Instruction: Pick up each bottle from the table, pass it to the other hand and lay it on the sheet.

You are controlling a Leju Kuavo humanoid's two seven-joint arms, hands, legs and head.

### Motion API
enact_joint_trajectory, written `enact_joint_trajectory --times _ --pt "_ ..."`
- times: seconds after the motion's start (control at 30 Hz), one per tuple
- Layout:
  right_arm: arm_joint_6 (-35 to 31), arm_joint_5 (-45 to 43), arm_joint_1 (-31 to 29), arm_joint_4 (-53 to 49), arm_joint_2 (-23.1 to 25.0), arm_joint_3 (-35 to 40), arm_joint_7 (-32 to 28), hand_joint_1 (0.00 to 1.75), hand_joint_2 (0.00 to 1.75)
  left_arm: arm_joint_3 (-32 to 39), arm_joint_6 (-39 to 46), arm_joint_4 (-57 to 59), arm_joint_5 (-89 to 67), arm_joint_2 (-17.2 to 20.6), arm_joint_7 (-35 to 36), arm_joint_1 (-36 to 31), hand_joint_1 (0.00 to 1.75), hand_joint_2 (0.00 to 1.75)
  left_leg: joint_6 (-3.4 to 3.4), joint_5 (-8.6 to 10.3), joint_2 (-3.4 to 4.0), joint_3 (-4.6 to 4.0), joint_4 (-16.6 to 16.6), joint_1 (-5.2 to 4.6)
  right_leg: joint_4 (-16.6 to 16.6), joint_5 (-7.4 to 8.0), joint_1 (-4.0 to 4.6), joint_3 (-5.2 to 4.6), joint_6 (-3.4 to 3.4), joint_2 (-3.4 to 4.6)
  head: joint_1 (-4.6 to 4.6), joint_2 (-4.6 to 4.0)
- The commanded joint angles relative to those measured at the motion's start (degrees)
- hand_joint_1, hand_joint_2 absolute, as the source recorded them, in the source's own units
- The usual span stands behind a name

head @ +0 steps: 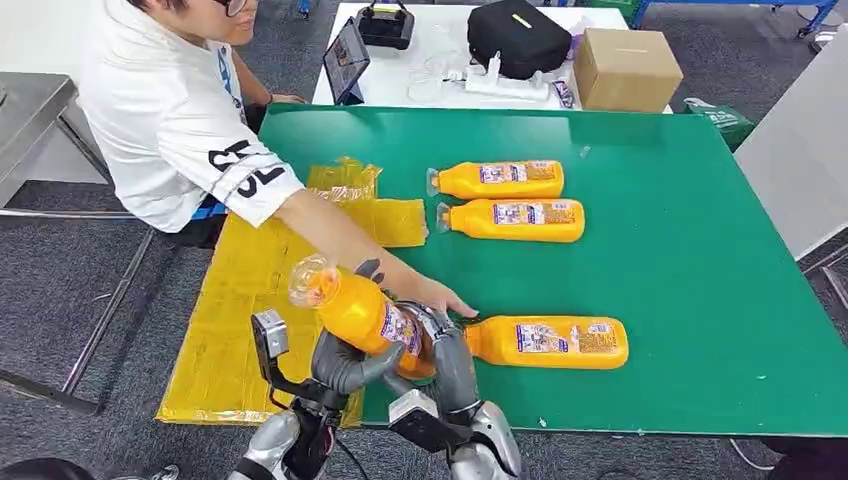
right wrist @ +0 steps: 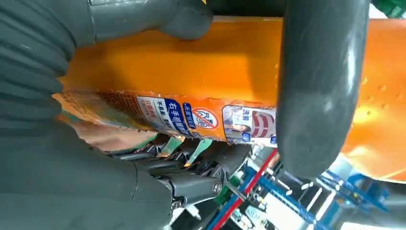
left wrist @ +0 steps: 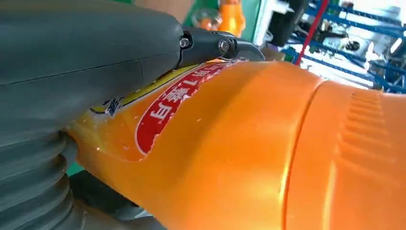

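Observation:
An orange juice bottle (head: pixel 358 312) is held tilted above the table's front edge, cap end towards the yellow sheet (head: pixel 240 300). My left hand (head: pixel 345 365) grips it from below, thumb lying over the label (left wrist: pixel 172 103). My right hand (head: pixel 452 368) wraps its label end (right wrist: pixel 191 62), fingers (right wrist: pixel 191 167) curled round the far side. Another bottle (head: pixel 548 342) lies on the green table (head: pixel 680 250) just right of my hands. Two more bottles (head: pixel 500 180) (head: pixel 515 220) lie side by side further back.
A person in a white shirt (head: pixel 165 110) leans in from the left, a hand (head: pixel 440 297) resting on the table right behind the held bottle. A crumpled yellow wrapper (head: pixel 345 182) lies on the sheet. Behind stands a white table with a cardboard box (head: pixel 625 68) and black bag (head: pixel 518 35).

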Motion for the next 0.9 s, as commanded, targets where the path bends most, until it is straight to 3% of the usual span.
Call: enact_joint_trajectory --times 0.03,0.33,0.4,0.43,0.47,0.67,0.73,0.9 --pt "0.6 -0.1 -2.3 11.1 1.1 7.2 -0.3 1.75 1.75 -2.2 -1.2 2.7 1.4 0.1 0.5 -1.9 1.75 1.75 -0.07 -0.03 -0.05 0.19 0.0 0.1 -0.1 -0.03 0.11 0.24 -0.11 -0.13 0.0 0.0" --pt "0.6 -0.5 -2.2 8.8 0.9 6.2 0.1 1.75 1.75 -2.4 -0.7 1.4 0.8 0.1 -0.1 -1.3 1.75 1.75 -0.06 -0.02 -0.04 0.09 0.0 0.08 -0.1 -0.01 0.09 0.14 -0.09 -0.1 0.02 0.0" --pt "0.3 -0.6 -2.1 8.4 1.0 6.0 0.1 1.66 1.75 -2.2 -0.8 1.0 1.1 0.0 -0.2 -1.2 1.75 1.75 -0.07 -0.03 -0.04 0.11 0.0 0.09 -0.1 -0.03 0.1 0.16 -0.11 -0.12 0.0 0.0" --pt "0.1 -0.8 -2.0 8.0 1.1 5.7 0.1 0.09 1.75 -2.0 -0.7 0.7 1.2 0.0 -0.3 -1.1 1.75 1.75 -0.06 -0.02 -0.06 0.06 0.0 0.07 0.0 -0.02 0.09 0.11 -0.09 -0.12 0.0 0.0" --pt "0.8 -1.7 -1.6 7.1 1.1 5.3 0.2 0.0 0.0 -1.6 -0.3 0.2 1.4 -0.2 -0.4 -0.9 1.75 1.75 -0.05 -0.02 -0.07 0.06 0.0 0.07 0.0 -0.02 0.08 0.09 -0.08 -0.12 0.0 0.0" --pt "12.0 -10.2 0.9 -3.5 -0.8 3.2 -0.1 0.0 0.0 0.4 5.6 -1.7 -1.8 -0.1 -2.7 -1.1 1.75 1.75 -0.03 -0.01 -0.01 -0.01 0.0 0.04 0.0 -0.01 0.05 0.0 -0.07 -0.07 0.0 0.0" --pt "12.8 -10.6 1.8 -6.9 -1.5 2.3 0.3 0.0 0.0 1.2 6.9 -2.1 -2.7 -0.1 -3.1 -1.6 1.75 1.75 -0.05 -0.01 -0.16 -0.03 0.1 0.06 0.0 -0.05 0.08 0.04 -0.09 -0.24 0.0 0.0" --pt "11.7 -15.1 5.1 -17.4 -1.3 -2.9 -0.4 0.0 0.0 5.5 19.6 -3.3 -10.5 -0.9 -6.7 -4.0 1.75 1.75 -0.04 0.0 -0.11 -0.07 0.1 0.06 0.0 -0.01 0.07 -0.01 -0.06 -0.17 0.0 0.0"
